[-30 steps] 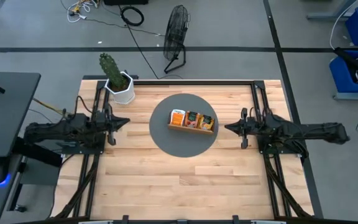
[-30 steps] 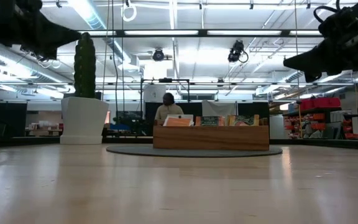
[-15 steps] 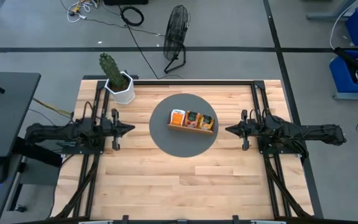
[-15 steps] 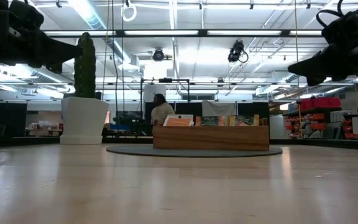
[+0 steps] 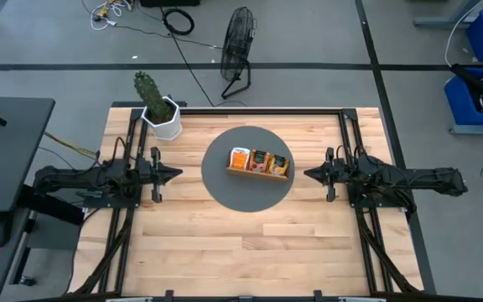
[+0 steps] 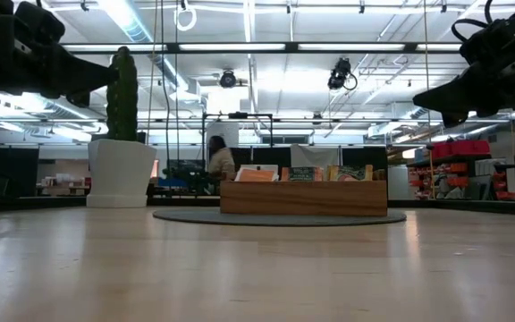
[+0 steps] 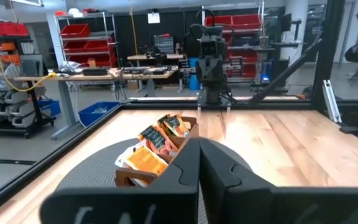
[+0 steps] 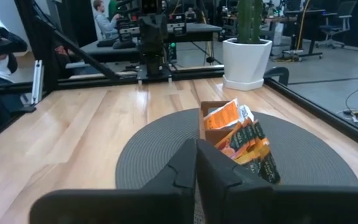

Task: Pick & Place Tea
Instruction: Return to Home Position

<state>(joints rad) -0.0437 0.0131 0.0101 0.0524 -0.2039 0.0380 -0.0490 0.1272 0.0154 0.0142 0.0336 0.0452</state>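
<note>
Tea is all in the tray, sachets standing in its sections, and I can spot none loose on the table.

Closest to me, on the left wrist camera, the left gripper has its fingers pressed together with nothing between them. It's the same on the right gripper: closed up and empty. Both hang above the wood, clear of the table, each off its own side of the mat and pointing in at the tray.

Here's what moved. A second ago the left arm sat a touch crooked, with its tip further back. It swung straight and reached slightly toward the mat, and over the last half second it has gone still. The right arm barely shifted, just a small settle. Nothing in the tray has stirred.

Past the fingers, each wrist camera looks across the mat and tray to the opposite arm facing it, so the pair now mirror each other. I read that as the home pose, reached or very nearly. With every sachet boxed and both grippers empty, I'd call the placing finished and the job as good as done.

Further back, the cactus pot stands at the far left corner. Beyond the table, a person has walked leftward behind the tray, well away from the arms.
</note>
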